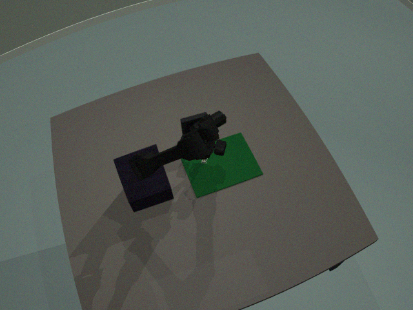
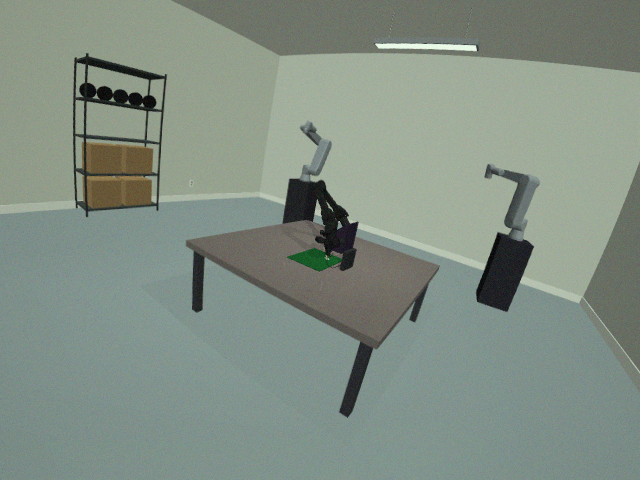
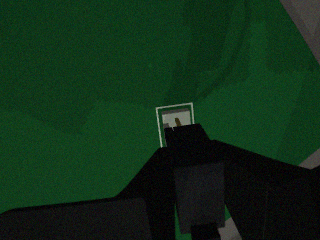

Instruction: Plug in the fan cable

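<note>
The green board [image 1: 240, 163] [image 2: 309, 256] [image 3: 75, 65] lies flat on the table. The small white four-pin header [image 1: 204, 161] [image 3: 185, 117] stands on it inside a white printed outline. One brass pin shows in the wrist view; the other pins are hidden. My gripper [image 1: 205, 157] [image 2: 327, 252] [image 3: 187, 153] is shut on the small black plug [image 3: 186, 134], which overlaps the near part of the header in the wrist view. Whether the plug touches the header or is above it cannot be told. The dark fan [image 1: 185, 124] [image 2: 348, 259] stands beside the board.
A dark purple block [image 1: 146, 186] [image 2: 349, 236] stands on the table [image 1: 283, 216] [image 2: 268, 268] beside the board, under the arm's base. The arm reaches over the board's edge near the fan. Two grey arms on pedestals and a shelf rack stand away from the table.
</note>
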Robot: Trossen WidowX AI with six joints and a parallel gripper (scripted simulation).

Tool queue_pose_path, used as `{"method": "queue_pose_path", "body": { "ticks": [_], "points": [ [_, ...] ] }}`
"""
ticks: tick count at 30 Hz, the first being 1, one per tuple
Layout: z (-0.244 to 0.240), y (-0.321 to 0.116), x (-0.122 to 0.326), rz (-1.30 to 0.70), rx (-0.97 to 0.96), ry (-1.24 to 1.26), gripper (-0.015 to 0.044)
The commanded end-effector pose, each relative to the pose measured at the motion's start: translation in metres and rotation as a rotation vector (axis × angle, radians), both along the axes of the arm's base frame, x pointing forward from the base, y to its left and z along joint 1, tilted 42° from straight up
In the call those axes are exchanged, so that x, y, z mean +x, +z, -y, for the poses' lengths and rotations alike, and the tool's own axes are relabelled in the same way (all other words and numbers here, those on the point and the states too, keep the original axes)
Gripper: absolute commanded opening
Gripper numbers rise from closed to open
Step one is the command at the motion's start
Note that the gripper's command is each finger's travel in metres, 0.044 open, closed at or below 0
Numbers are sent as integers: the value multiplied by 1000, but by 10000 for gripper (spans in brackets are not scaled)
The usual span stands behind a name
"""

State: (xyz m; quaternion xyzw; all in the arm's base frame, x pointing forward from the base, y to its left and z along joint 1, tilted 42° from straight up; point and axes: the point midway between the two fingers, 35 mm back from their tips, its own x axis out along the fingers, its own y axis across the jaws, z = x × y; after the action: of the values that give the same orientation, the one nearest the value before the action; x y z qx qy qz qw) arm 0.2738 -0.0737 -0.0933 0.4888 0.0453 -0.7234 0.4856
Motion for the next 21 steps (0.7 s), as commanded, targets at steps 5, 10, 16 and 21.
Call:
{"method": "queue_pose_path", "body": {
  "ticks": [5, 10, 16, 21],
  "points": [
    [2, -2, -1, -7, -3, 4, 0],
    [2, -2, -1, -7, -3, 3, 0],
    [3, -3, -1, -7, -3, 4, 0],
    [4, -4, -2, -7, -3, 4, 0]
  ]
}}
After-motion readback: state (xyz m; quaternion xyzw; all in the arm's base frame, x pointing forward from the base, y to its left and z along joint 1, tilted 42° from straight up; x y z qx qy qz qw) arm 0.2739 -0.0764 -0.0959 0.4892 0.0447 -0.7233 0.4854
